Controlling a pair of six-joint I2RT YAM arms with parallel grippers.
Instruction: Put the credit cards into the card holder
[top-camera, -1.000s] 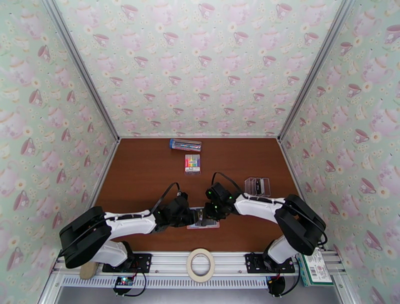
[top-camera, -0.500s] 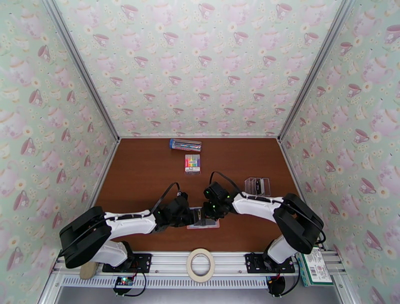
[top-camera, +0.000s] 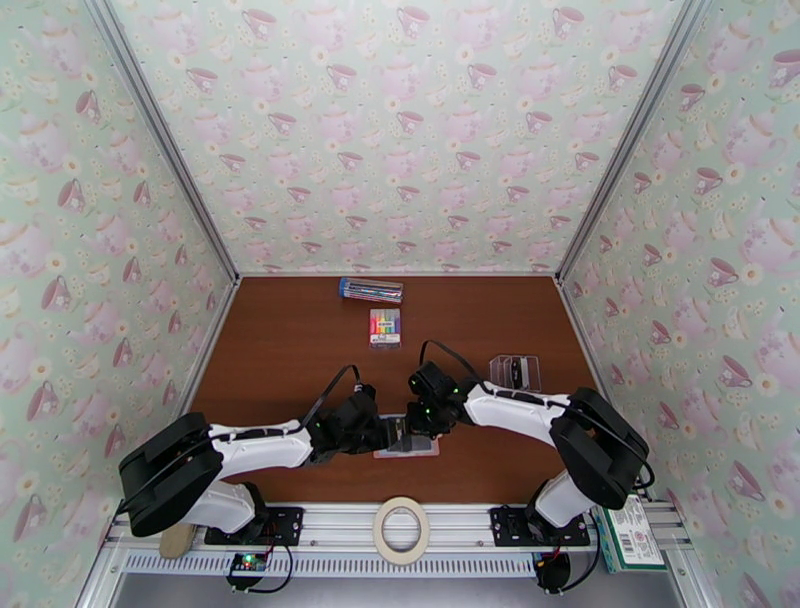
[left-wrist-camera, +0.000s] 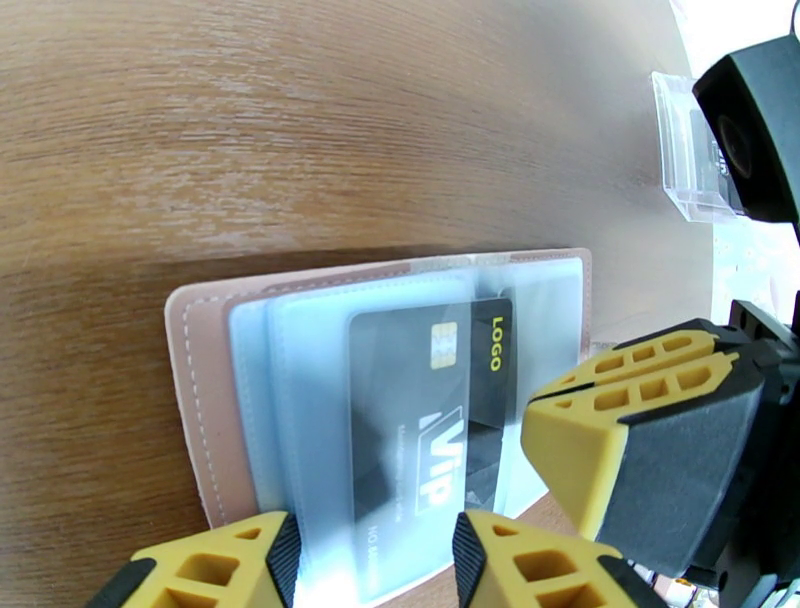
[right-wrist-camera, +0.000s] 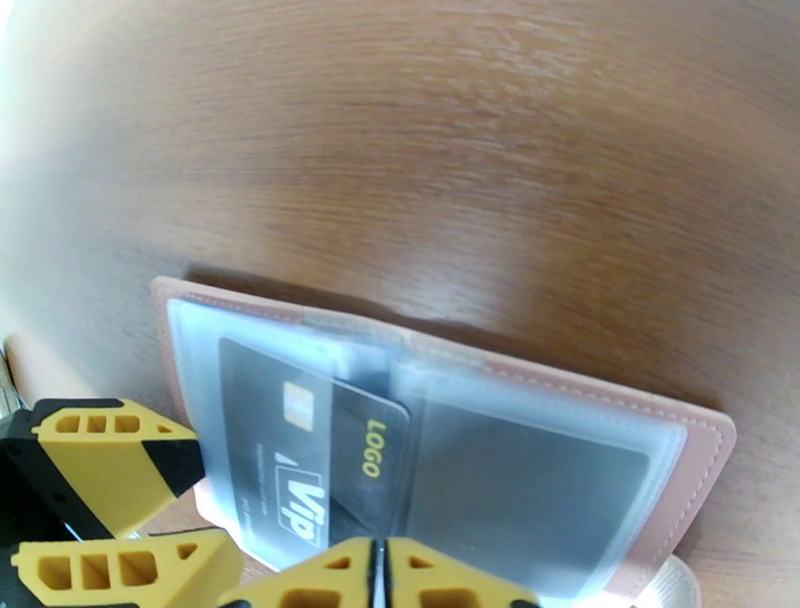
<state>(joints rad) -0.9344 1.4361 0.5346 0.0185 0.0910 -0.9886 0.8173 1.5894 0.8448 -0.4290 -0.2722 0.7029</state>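
Right end effector (right-wrist-camera: 378, 572) is pinched closed, tips at the near edge of the open holder (right-wrist-camera: 700, 430). Left end effector (left-wrist-camera: 372, 560) sits half-spread over the same edge. Both arms reach in low over the counter (top-camera: 290, 350). A dark card (right-wrist-camera: 300, 470) sits partway in the holder's clear sleeve.

Teacup-print wallpaper walls (top-camera: 400, 130) on three sides; brown wood tabletop (top-camera: 290, 345).

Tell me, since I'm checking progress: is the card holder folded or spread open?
Spread open: the card holder lies flat, clear pockets facing up, a dark VIP card showing through.
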